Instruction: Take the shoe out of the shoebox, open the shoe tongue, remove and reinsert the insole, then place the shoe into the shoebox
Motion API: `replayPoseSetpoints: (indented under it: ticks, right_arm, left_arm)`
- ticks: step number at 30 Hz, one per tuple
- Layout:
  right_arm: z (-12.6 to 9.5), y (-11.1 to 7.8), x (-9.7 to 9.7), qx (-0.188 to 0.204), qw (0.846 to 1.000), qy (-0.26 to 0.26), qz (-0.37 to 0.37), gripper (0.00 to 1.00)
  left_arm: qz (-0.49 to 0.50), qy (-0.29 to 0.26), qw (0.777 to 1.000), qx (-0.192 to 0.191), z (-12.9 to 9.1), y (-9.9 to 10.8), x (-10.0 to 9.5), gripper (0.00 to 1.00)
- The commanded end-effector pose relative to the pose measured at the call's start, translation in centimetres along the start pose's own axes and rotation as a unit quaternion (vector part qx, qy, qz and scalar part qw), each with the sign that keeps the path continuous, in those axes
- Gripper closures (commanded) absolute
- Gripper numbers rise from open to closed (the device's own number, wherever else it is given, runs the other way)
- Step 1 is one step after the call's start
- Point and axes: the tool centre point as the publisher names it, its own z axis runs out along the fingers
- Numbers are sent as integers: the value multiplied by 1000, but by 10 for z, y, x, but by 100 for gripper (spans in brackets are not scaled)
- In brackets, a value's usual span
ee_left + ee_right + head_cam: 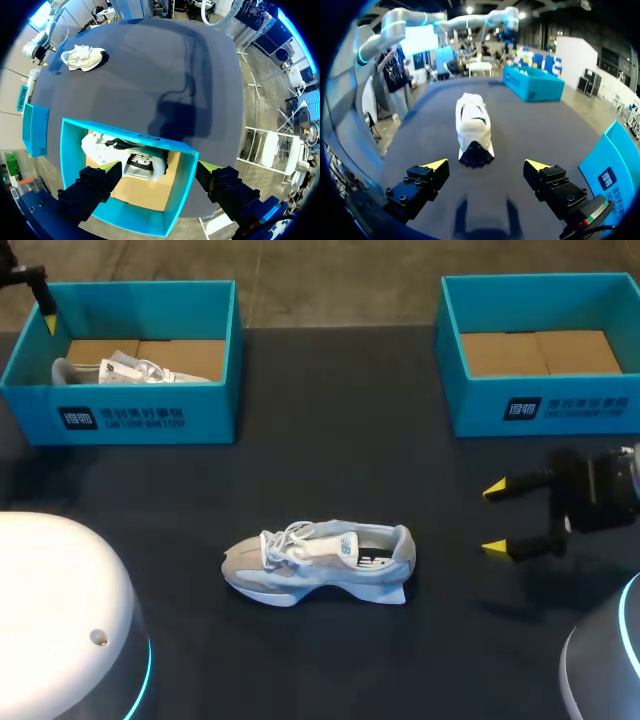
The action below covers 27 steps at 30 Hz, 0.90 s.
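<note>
Left gripper (159,169): the head view cuts it off at the 10 o'clock corner, with one yellow tip showing. My left wrist view gives it whole, fingers spread wide, jaws released, hanging over the left teal cardboard shoebox (150,418). Whether a finger touches the box wall, I cannot tell. A second white sneaker with a black side panel (131,159) lies inside that box. The head view shows only its upper part above the front wall.

The task shoe, a grey-and-white lace-up sneaker (320,560), stands sole-down mid-table on the dark tabletop (330,470), outside both boxes, toe to 9 o'clock, heel to 3 o'clock. Tongue and insole are clear enough for me to make out in the head view. The right wrist view sees it heel-on only, straight ahead of the fingers and apart from them. The left wrist view has it tiny, far across the table.

Right teal cardboard shoebox (540,405), at 2 o'clock from the shoe: the head view shows its brown cardboard floor, the right wrist view only a corner. Right gripper (495,518) sits at 3 o'clock of the shoe, well apart, jaws released.
</note>
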Motion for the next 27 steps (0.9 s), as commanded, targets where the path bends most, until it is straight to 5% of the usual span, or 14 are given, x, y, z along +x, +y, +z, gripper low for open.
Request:
replayPoseSetpoints:
  ticks: [1, 27]
  right_arm:
    - [2, -3, 1, -61, 998, -2, -1, 0]
    - [49, -49, 14, -87, 996, 2, 16, 0]
  left_arm:
    - [0, 1, 1000, -1, 0, -1, 0, 0]
    - [0, 1, 1000, -1, 0, -1, 0, 0]
